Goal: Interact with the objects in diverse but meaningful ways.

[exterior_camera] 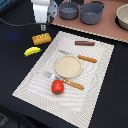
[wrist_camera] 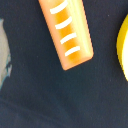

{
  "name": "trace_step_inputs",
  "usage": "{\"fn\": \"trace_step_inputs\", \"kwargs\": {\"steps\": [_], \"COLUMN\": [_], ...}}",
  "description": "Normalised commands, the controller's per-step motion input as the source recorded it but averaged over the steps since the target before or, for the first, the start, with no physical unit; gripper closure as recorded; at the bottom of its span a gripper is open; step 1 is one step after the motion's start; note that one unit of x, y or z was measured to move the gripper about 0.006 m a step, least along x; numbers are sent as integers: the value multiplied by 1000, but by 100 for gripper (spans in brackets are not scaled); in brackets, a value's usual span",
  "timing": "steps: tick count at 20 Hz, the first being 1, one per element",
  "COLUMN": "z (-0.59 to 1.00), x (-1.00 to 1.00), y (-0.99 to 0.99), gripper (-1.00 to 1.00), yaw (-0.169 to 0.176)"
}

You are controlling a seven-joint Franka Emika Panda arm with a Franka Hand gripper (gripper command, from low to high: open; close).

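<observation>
The gripper [exterior_camera: 43, 26] is hovering just above the bread loaf [exterior_camera: 41, 38]; whether it is released or clenched cannot be told. The loaf is lying on the dark table [exterior_camera: 15, 65], with the banana [exterior_camera: 32, 51] at its seven o'clock and the placemat [exterior_camera: 95, 80] at its three o'clock. The wrist view is showing the loaf [wrist_camera: 70, 32] close beneath.

The exterior view looks down at an angle from above and takes in part of the dark table [exterior_camera: 112, 95], with the striped placemat [exterior_camera: 35, 80] in the middle and the robot's wrist near the top edge. The wrist view looks straight down from very near the table, so the bread loaf [wrist_camera: 67, 32] fills much of it. Both views share the bread loaf [exterior_camera: 41, 38] and the banana [exterior_camera: 32, 51] [wrist_camera: 123, 47] beside it.
</observation>
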Motion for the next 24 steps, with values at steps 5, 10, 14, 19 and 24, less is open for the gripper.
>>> {"fn": "trace_step_inputs", "kwargs": {"steps": [5, 10, 14, 19, 24], "z": [-551, -581, -554, -450, 5], "x": [-370, -393, -341, -240, 43], "y": [-82, -101, -87, -69, -14], "gripper": [-100, -100, -100, 100, 100], "yaw": [84, 75, 70, 66, 20]}}
